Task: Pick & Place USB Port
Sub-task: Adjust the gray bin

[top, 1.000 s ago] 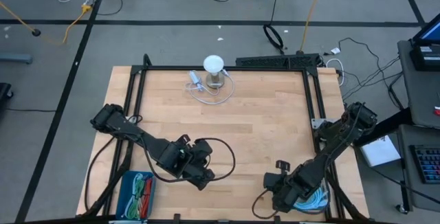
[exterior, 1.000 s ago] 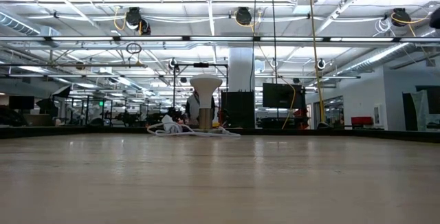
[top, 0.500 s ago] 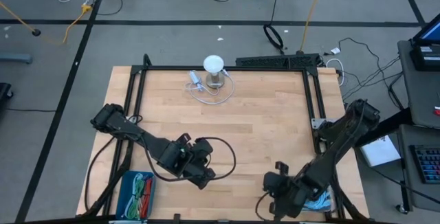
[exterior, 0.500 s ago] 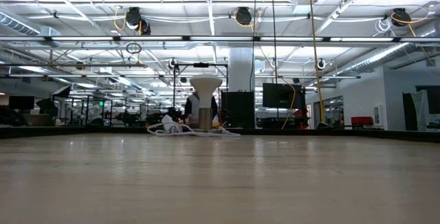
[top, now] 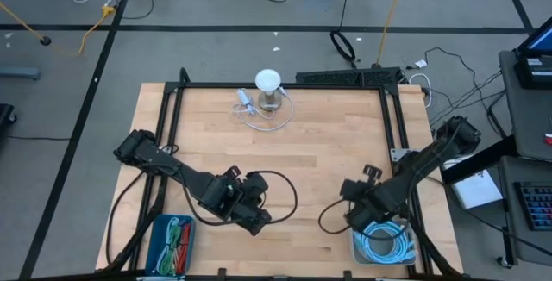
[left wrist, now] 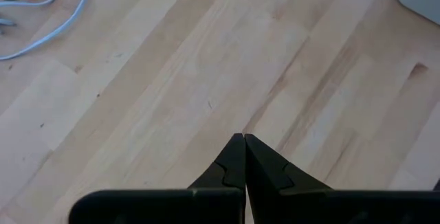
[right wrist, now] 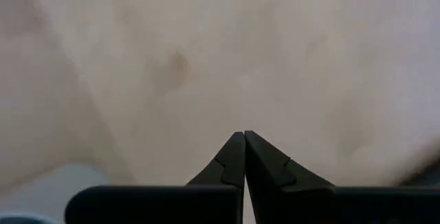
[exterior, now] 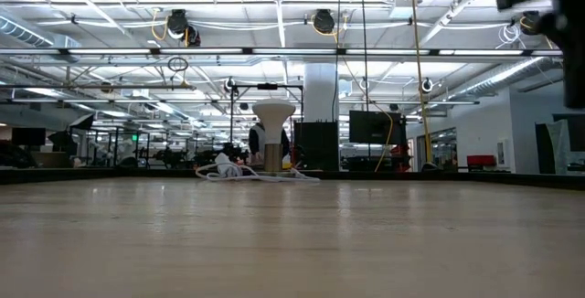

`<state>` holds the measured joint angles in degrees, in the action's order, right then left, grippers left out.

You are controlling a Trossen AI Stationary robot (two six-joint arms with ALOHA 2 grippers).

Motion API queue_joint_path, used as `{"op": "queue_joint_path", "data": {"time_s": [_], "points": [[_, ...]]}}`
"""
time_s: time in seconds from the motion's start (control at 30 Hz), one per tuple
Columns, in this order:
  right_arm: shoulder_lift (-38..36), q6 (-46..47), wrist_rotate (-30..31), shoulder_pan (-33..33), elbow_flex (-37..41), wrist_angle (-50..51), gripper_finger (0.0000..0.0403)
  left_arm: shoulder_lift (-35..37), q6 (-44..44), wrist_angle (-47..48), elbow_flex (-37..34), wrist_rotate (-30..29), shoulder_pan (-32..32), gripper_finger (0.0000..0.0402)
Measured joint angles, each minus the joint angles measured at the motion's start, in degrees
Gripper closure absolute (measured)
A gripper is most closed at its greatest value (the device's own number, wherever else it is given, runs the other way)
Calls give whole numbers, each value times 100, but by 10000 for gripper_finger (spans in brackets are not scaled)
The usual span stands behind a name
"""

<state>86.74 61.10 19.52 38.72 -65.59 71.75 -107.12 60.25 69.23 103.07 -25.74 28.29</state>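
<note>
Wooden desk (top: 328, 152) framed by black rails, seen from above. At the far edge, near the middle: a small stand with a round white top (top: 268, 81), ringed by a loose white cable (top: 267, 121) with a pale USB plug (top: 245, 99) lying just beside the stand on its left. Same group visible far off in the low view (stand (exterior: 274, 133), cable (exterior: 251, 175) coiled at its foot, resting flat on the desk).

Left tool (top: 257, 221) high over the near part of the desk, just left of the middle, fingers pressed tight together, holding nothing; in its wrist view, clenched tips (left wrist: 243, 139) pointing over bare wood, with a bit of the white cable (left wrist: 48, 14) in a corner. Near-left corner: a blue tray (top: 157, 229) holding green and red cables (top: 177, 234).

Right tool (top: 348, 190) near the near-right part of the desk, also clenched and empty (tips (right wrist: 243, 136) meeting over blurred wood in its own wrist view). Just beside it, toward the near edge: a grey tray (top: 356, 251) with coiled light-blue cable (top: 384, 240).

Both tools well apart from the USB plug at the far edge.
</note>
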Motion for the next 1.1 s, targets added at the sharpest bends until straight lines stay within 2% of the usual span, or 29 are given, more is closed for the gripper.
{"op": "queue_joint_path", "data": {"time_s": [0.13,0.33,0.73,1.1], "points": [[0,158,-614,183,707,-755,403,1,2,2,0,2,53,401],[-13,1050,-938,593,1234,-438,403,1,-57,12,0,17,118,401],[-11,1987,-1507,1285,1315,-1173,403,-1,-260,73,0,17,111,401],[-11,2729,-1535,1602,1315,-1659,403,1,-287,85,0,17,106,401]]}}
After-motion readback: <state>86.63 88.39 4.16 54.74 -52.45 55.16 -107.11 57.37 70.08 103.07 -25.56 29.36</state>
